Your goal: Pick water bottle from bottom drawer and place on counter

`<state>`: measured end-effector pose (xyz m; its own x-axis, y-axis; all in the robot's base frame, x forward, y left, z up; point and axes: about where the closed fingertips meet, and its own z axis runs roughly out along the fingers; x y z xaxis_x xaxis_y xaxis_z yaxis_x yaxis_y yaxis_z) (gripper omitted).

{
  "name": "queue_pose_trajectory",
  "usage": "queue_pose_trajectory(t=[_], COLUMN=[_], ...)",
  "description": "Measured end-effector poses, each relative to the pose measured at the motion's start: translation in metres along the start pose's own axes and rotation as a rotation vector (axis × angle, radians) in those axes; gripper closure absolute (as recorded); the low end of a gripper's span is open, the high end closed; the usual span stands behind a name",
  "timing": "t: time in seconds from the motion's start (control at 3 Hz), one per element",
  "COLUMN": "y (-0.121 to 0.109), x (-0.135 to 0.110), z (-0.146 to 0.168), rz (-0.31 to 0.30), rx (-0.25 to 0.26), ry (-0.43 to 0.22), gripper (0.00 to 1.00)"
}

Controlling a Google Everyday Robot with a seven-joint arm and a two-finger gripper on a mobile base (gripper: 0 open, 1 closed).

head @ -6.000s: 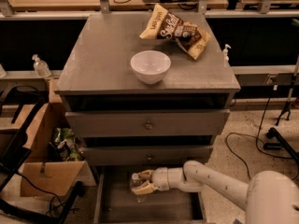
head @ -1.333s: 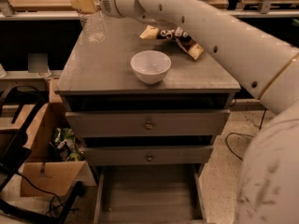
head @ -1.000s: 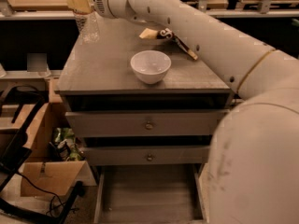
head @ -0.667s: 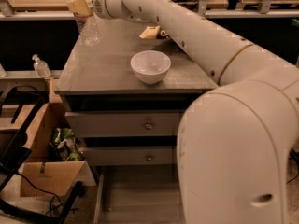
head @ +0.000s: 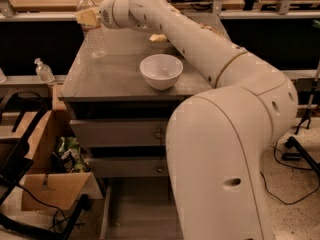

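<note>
claw (head: pixel 88 17) grips water bottle (head: pixel 95 40) (on counter (head: pixel 112 76))

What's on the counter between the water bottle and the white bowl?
Nothing; the camera view shows bare counter between the water bottle, held near its top by the gripper, and the white bowl.

Glossy white gripper (head: pixel 90 18) (tan pads (head: pixel 86 16)) clasping clear plastic water bottle (head: pixel 96 40), matt grey counter (head: pixel 112 76)

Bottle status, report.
Gripper at bottle top, counter far-left corner. Bottle upright on counter. Bowl apart, nothing blocking.
</note>
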<state>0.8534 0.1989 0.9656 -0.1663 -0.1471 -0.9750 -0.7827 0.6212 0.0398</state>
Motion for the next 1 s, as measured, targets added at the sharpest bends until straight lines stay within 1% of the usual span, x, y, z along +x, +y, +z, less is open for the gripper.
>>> queue_pose_trajectory(t=[0.33,0.67,1.0], y=[-0.0125,-0.0175,-0.0160], x=[0.0140,0.0151,0.0152], z=[0.0071,0.0069,0.0081], rz=[0.037,0.025,0.025], rx=[-0.003,-0.012,-0.014], ry=[-0.035,-0.103,-0.102], gripper=[1.00,1.00,0.99])
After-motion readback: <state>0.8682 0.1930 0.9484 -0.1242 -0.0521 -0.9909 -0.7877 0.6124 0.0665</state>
